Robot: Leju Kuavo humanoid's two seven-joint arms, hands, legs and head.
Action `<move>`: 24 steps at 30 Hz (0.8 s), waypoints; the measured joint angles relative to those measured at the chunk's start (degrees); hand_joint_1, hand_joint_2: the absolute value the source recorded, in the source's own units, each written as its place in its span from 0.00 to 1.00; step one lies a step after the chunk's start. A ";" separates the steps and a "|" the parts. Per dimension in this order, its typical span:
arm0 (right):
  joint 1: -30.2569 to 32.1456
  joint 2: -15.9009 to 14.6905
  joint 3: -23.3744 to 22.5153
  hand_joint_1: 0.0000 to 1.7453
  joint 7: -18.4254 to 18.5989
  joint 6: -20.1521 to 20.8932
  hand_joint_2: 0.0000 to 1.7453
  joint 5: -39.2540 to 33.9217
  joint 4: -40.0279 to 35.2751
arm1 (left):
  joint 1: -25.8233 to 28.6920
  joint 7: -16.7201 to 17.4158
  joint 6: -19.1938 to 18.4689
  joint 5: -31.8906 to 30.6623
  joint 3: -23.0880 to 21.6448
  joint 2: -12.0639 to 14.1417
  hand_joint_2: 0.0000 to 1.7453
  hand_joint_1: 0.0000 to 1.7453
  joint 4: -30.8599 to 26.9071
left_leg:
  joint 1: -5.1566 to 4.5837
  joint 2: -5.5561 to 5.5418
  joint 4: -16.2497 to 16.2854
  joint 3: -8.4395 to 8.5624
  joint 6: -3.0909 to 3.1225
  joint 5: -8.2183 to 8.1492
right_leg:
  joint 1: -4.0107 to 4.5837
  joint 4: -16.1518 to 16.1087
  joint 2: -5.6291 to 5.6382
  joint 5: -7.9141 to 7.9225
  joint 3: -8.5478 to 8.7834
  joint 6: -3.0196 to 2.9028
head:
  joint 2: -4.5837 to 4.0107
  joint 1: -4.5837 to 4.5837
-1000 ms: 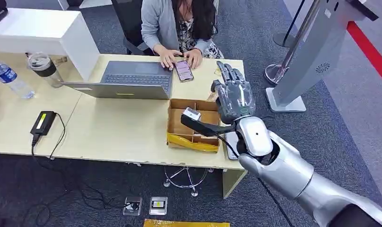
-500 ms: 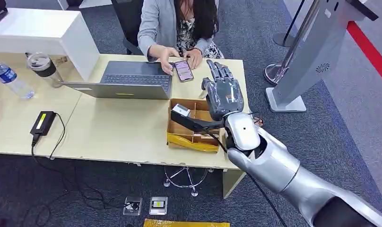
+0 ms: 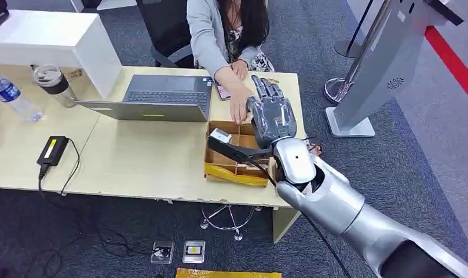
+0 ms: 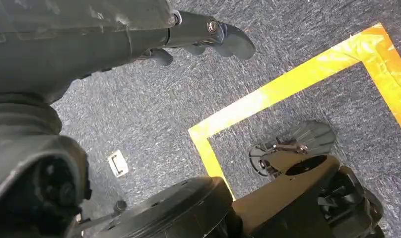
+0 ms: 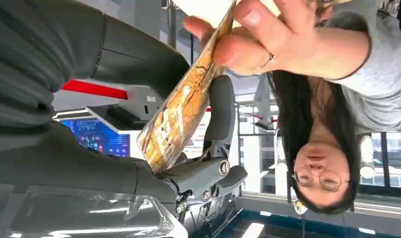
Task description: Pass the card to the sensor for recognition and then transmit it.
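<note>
R hand [image 3: 272, 114] is up over the desk [image 3: 139, 156], at approx 1 o'clock from the cardboard box [image 3: 236, 152], palm away from the head cam, fingers [image 3: 269, 88] extended toward 12 o'clock. In the R wrist view the card [image 5: 181, 110], gold-brown w/ print, lies slanted against the palm, thumb [image 5: 219, 116] pressed along its one side; a person's hand [image 5: 268, 37] pinches the card's far end at the same time. So both have hold of it; R fingers only loosely closed, mostly straight. In the head view the person's hand [image 3: 238, 107] sits at 9 o'clock of the R hand, touching it.

L hand [image 4: 198, 39] hangs low over grey carpet w/ yellow tape [image 4: 288, 84]; fingers extended, nothing in them.

Desk: open laptop [image 3: 156, 95] at 10 o'clock from the box, phone [image 3: 222, 90] just beside the laptop's R edge, black power brick [image 3: 52, 149] w/ cable far at 9 o'clock, water bottle [image 3: 10, 95] and lidded cup [image 3: 53, 84] at the L end. Grey kiosk stand [image 3: 382, 63] on the floor at 2 o'clock.
</note>
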 joint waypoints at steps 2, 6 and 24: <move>0.00 0.00 0.00 1.00 0.00 0.00 1.00 0.00 0.02 | 0.01 0.00 0.00 0.00 0.00 0.00 0.00 0.00 0.00 | 0.00 0.00 0.00 0.00 0.00 0.00 | 0.00 0.00 0.00 0.00 0.00 0.00 | 0.00 0.02; 0.00 0.31 0.00 1.00 0.00 0.09 1.00 0.00 0.39 | 0.01 0.00 -0.04 0.00 0.00 0.00 0.00 0.00 0.00 | 0.00 0.00 0.00 0.00 0.00 0.00 | 0.00 0.00 0.00 0.00 0.00 0.00 | 0.00 0.00; 0.03 0.96 0.11 0.00 -3.23 1.55 0.00 3.19 0.48 | -0.06 0.00 -0.92 -1.29 0.00 0.00 0.00 0.00 0.00 | 0.00 0.01 0.00 0.01 -0.01 0.00 | 0.01 0.00 0.02 0.00 -0.02 0.00 | 0.00 0.02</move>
